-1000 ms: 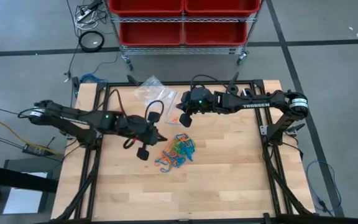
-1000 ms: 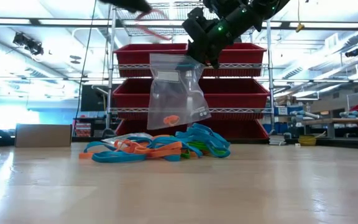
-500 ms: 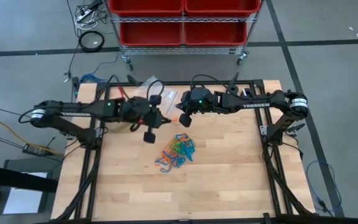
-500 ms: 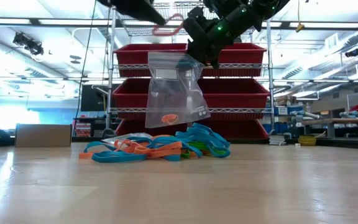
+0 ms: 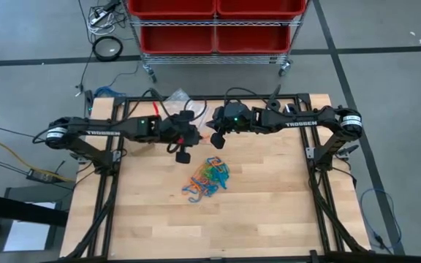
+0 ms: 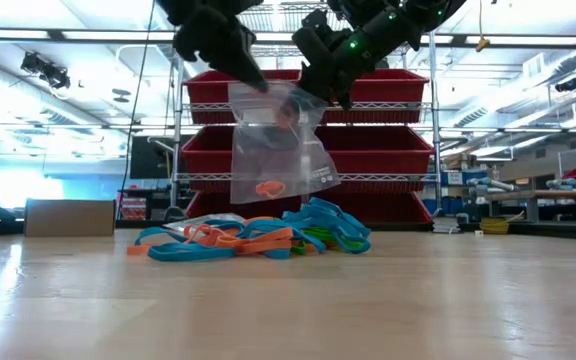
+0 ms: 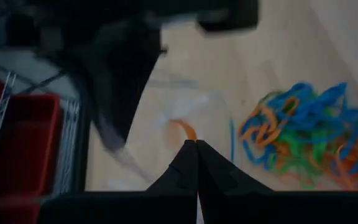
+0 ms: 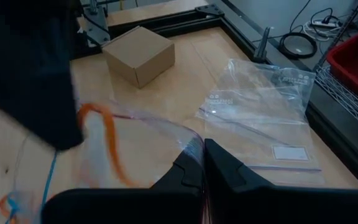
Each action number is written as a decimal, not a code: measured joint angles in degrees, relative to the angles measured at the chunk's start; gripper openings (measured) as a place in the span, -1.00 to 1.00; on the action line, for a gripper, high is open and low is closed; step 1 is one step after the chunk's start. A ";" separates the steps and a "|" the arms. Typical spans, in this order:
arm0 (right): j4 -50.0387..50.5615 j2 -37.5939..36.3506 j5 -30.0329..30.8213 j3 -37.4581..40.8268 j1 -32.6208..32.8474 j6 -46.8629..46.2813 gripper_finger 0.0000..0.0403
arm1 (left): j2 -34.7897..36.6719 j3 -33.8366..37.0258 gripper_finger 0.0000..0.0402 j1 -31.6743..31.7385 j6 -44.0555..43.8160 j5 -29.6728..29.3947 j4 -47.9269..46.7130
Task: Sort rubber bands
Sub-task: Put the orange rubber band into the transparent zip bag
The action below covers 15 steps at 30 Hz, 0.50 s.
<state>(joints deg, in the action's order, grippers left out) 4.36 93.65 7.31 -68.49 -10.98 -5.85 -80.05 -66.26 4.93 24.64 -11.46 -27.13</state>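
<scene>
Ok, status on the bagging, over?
Right pincer shut on clear bag, held up. Left pincer shut on orange band at its mouth. Pile waiting below.

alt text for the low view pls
Two robot end effectors work at a clear plastic bag above a wooden table, the left end effector at its mouth, the right end effector pinching its edge. Rubber bands lie piled below.

Robotics lab or workshop floor. Wooden table (image 5: 269, 212) bolted in a black frame, on grey concrete floor (image 5: 386, 44) marked with dark tape lines. Wire rack (image 6: 423, 150) on casters loaded with red bins (image 5: 214, 22). Loose cables (image 5: 108, 47) on the floor; strip lights (image 6: 528, 65) and exposed ceiling overhead.
</scene>
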 joint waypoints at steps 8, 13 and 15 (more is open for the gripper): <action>-0.04 0.00 0.00 0.00 0.02 0.08 -1.00 | 0.00 -3.93 -0.91 -0.17 -0.83 0.59 -2.96; 0.00 0.00 0.00 0.00 0.09 0.04 -1.00 | 0.00 -5.18 -0.56 -0.20 -1.11 2.17 -3.11; 0.04 0.00 0.00 0.00 0.09 0.05 -1.00 | 0.38 -5.38 -0.38 -0.20 -1.67 2.22 -3.25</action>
<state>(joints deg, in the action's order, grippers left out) 4.40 93.65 7.31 -68.49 -10.90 -5.80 -79.68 -71.64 4.73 22.97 -9.24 -30.38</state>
